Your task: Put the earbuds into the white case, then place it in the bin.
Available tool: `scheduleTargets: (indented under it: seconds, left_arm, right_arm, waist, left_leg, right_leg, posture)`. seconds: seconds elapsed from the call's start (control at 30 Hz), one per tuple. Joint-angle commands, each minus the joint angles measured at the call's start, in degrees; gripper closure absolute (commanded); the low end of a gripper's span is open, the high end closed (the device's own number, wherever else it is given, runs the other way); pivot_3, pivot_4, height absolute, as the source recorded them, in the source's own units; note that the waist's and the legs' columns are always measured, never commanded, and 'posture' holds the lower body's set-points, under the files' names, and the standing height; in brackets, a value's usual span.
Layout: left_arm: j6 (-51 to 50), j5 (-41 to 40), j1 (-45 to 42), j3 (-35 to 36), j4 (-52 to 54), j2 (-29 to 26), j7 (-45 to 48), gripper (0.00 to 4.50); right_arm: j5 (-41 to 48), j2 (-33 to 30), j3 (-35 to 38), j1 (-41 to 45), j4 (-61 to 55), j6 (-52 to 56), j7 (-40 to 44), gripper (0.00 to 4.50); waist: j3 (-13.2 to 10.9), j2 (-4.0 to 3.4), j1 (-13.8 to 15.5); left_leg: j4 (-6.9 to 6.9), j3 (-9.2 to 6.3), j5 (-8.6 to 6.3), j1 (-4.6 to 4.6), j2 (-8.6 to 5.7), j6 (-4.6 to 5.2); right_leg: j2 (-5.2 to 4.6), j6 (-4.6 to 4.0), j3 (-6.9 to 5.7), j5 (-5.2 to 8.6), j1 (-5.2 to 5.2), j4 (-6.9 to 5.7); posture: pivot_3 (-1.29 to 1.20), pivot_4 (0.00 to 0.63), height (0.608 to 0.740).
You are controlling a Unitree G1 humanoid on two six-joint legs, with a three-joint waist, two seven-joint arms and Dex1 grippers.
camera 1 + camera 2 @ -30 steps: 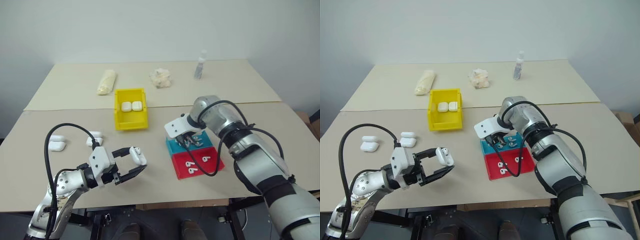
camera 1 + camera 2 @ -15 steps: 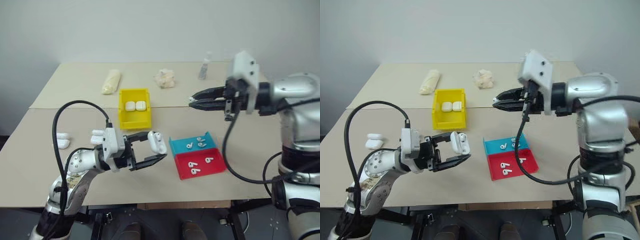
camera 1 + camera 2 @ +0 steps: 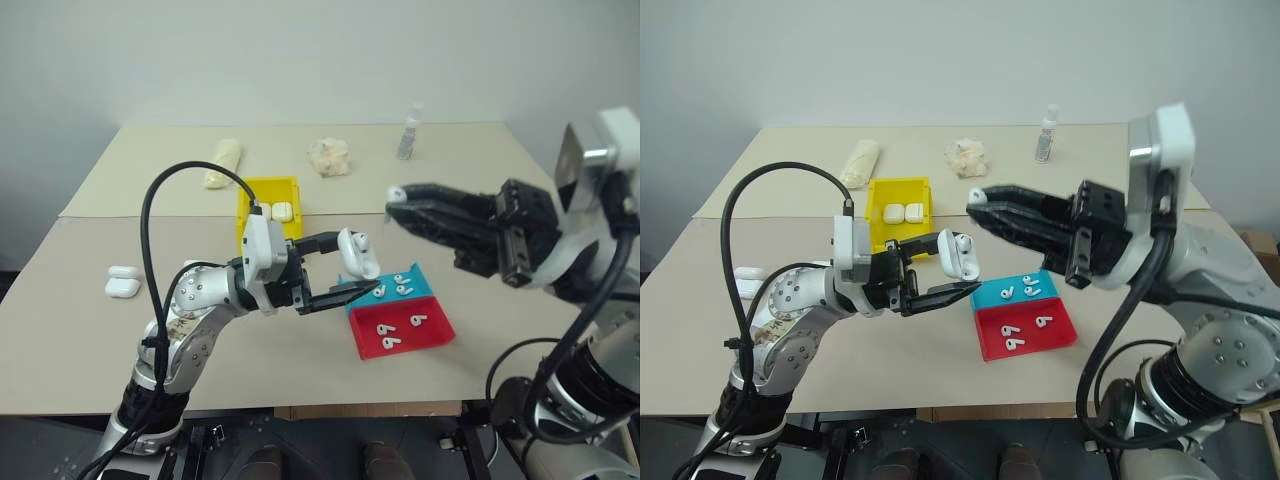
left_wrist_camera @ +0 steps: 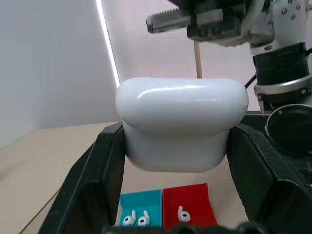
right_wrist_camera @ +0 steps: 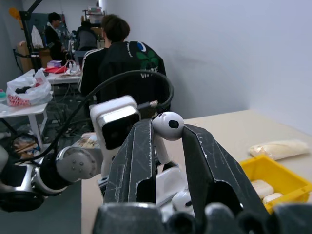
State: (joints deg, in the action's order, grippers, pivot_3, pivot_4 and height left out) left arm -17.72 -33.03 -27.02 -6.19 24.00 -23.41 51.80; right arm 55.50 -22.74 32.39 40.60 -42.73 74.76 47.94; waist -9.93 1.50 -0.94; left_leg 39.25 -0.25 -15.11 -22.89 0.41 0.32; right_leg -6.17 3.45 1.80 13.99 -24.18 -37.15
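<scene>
My left gripper (image 3: pixel 358 266) is shut on a white case (image 3: pixel 358 254), held above the table's middle with its lid tipped open. The same case (image 4: pixel 180 122) sits between the black fingers in the left wrist view. My right gripper (image 3: pixel 396 203) points left toward the case, a short way to its right and slightly higher. It is shut on one earbud (image 3: pixel 397 192), whose round head (image 5: pixel 168 126) sticks up between the pads. More earbuds (image 3: pixel 400 285) lie in the trays below. The yellow bin (image 3: pixel 243 200) behind my left wrist holds two cases (image 3: pixel 272 211).
A teal tray (image 3: pixel 425 287) lies just behind a red tray (image 3: pixel 435 333) right of centre. Two loose cases (image 3: pixel 122 281) rest at the left. A wrapped roll (image 3: pixel 222 163), crumpled cloth (image 3: pixel 328 157) and small bottle (image 3: pixel 408 133) stand at the back. People (image 5: pixel 117 58) are behind.
My right gripper has lifted off the teal tray with an earbud, drawn back and turned to point left. My left gripper has carried the case up and to the right.
</scene>
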Motion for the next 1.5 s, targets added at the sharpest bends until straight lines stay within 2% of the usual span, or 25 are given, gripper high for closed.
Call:
scheduleTargets:
  seconds: [0.03, 0.2, 0.5, 0.8, 0.87, 0.9, 1.0, 1.5]
  left_arm:
    - [-0.2, -1.4, -1.3, 0.3, 2.8, 0.7, -0.9, 1.70]
    - [-0.1, -1.9, -1.9, 0.4, 2.7, 0.9, -1.0, 1.70]
    - [-0.2, -2.3, -2.4, 0.8, 2.3, 0.5, -0.7, 1.70]
    - [-0.1, -2.3, -2.3, 0.7, 2.4, 0.7, -0.8, 1.70]
    - [-0.1, -2.3, -2.3, 0.5, 2.5, 0.8, -0.9, 1.70]
    - [-0.2, -2.3, -2.3, 0.5, 2.5, 0.8, -1.0, 1.70]
    - [-0.3, -2.3, -2.3, 0.5, 2.6, 0.7, -1.0, 1.70]
    - [1.5, 0.3, -1.0, 0.3, -0.4, -0.5, 0.7, 1.70]
  right_arm:
    - [4.9, -2.5, -1.2, -2.3, -1.7, -4.3, -3.3, 3.83]
    - [9.0, -5.1, -4.0, -5.1, -0.2, -8.6, -6.9, 3.83]
    - [8.2, -9.5, -10.1, -11.0, 0.5, -18.1, -7.8, 3.83]
    - [9.0, -12.6, -12.9, -14.0, 0.7, -24.0, -8.8, 3.83]
    - [8.4, -13.3, -13.5, -14.8, 0.4, -25.4, -8.6, 3.11]
    - [8.2, -13.6, -13.8, -15.1, 0.2, -26.0, -8.5, 2.92]
    - [7.4, -14.1, -14.8, -15.3, 0.8, -26.9, -10.3, 1.96]
    - [7.9, -18.2, -15.1, -17.1, 1.8, -30.3, -9.9, 1.96]
  waist:
    - [0.0, 0.00, 0.0]
    - [0.0, 0.01, 0.0]
    - [0.0, 0.02, 0.1]
    - [0.0, 0.02, 0.1]
    - [0.0, 0.03, 0.1]
    - [0.0, 0.03, 0.1]
    - [0.0, 0.03, 0.1]
    - [0.0, 0.03, 0.1]
  left_leg:
    - [0.00, 0.00, 0.00, 0.02, 0.00, 0.00]
    - [0.02, 0.00, 0.01, 0.04, 0.00, 0.01]
    - [0.03, 0.03, 0.00, 0.02, -0.01, 0.01]
    - [0.05, 0.03, 0.00, 0.02, -0.01, 0.01]
    - [0.05, 0.03, 0.00, 0.02, -0.01, 0.01]
    - [0.05, 0.03, 0.00, 0.02, -0.01, 0.01]
    - [0.06, 0.03, 0.00, 0.03, -0.01, 0.01]
    - [0.06, 0.05, 0.00, 0.03, -0.01, 0.02]
  right_leg:
    - [0.00, 0.00, 0.01, 0.00, 0.02, 0.00]
    - [0.00, 0.00, 0.01, 0.00, 0.02, 0.06]
    - [0.00, 0.00, 0.01, 0.00, 0.04, 0.09]
    - [0.00, 0.01, 0.00, 0.00, 0.05, 0.15]
    - [0.00, 0.01, 0.01, 0.00, 0.04, 0.16]
    - [0.00, 0.00, 0.01, 0.00, 0.04, 0.16]
    - [0.00, 0.01, 0.01, 0.00, 0.05, 0.16]
    - [0.00, 0.01, 0.01, 0.00, 0.06, 0.18]
  posture:
    - [0.00, 0.150, 0.740]
    - [0.00, 0.150, 0.740]
    - [0.00, 0.150, 0.740]
    - [0.00, 0.150, 0.740]
    - [0.00, 0.150, 0.740]
    - [0.00, 0.150, 0.740]
    - [0.00, 0.150, 0.740]
    - [0.00, 0.150, 0.740]
